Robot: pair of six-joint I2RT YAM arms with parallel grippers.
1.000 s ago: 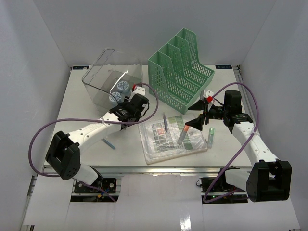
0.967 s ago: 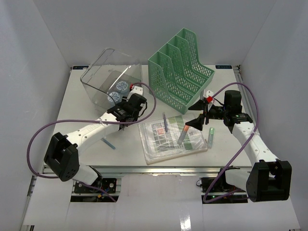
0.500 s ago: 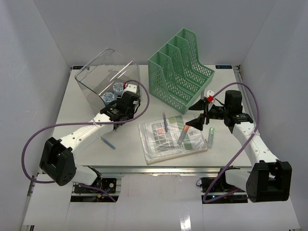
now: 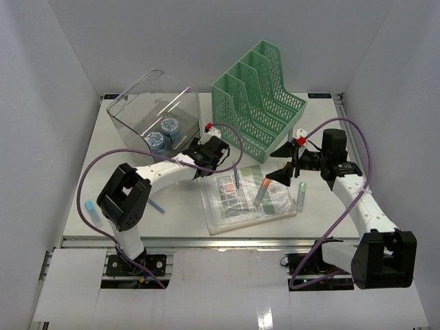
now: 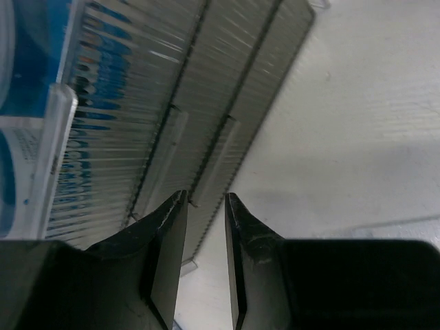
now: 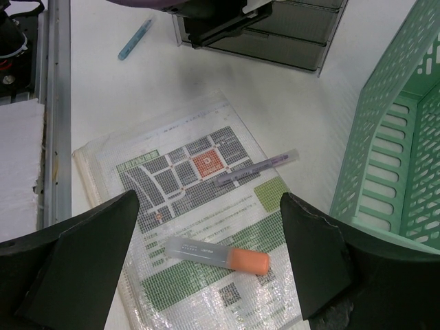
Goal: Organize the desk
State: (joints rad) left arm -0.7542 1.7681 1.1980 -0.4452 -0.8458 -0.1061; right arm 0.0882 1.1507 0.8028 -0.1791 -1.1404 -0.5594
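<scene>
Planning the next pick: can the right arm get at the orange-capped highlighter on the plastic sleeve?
Probably yes. The right gripper hovers open above the orange-capped highlighter, which lies uncovered on the plastic sleeve, apart from the purple pen.

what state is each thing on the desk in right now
left gripper: barely open, empty
right gripper: wide open, empty
clear bin: upright, two rolls inside
green file organizer: upright, slots look empty
document sleeve: flat on the desk
orange-capped highlighter: capped, lying on the sleeve
purple pen: lying on the sleeve
green highlighter: lying beside the sleeve
</scene>
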